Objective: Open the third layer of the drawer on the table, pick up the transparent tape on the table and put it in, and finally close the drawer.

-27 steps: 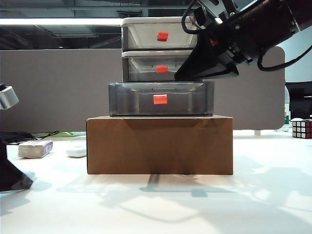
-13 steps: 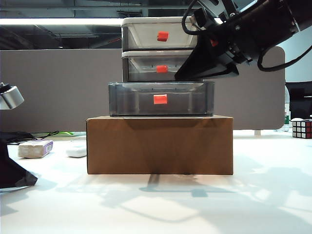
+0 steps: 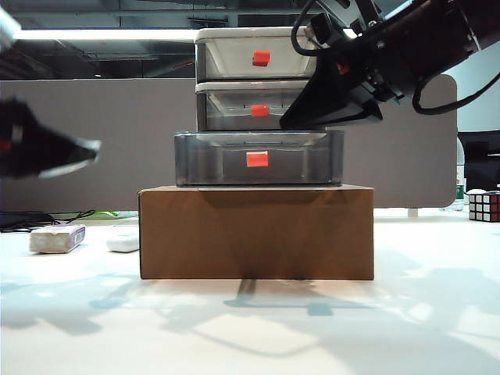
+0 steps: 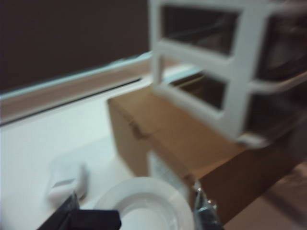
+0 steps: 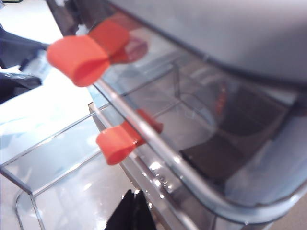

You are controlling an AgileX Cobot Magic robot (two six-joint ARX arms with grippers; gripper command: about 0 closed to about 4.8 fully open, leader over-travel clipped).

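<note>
Two arms showed in the exterior view. The left hand [image 3: 82,147] hung blurred in the air to the left of the drawer [image 3: 258,78], well above the worktop [image 3: 250,328]; what it carried could not be made out there. The right hand [image 3: 301,119] sat against the unit's right side, just above the third layer [image 3: 258,160], which stood pulled out over the brown cardboard box [image 3: 258,230]. If the right arm stayed that close, the incoming left arm could probably clip it over the open tray.

In the left wrist view, the transparent tape [image 4: 144,203] sat pinched between the fingers [image 4: 93,220], with the box and the drawer's white frame ahead. The roll was thin and smooth, so a hold near its edge could let it twist or slip out on the way. A low approach might knock the roll against the box's corner.

In the right wrist view, the right hand's tips looked pressed together and held nothing, poised over the open third layer's clear floor. Two red-orange handles [image 5: 79,60] stood close by. A drop from too high could bounce the roll over the shallow rim.
</note>
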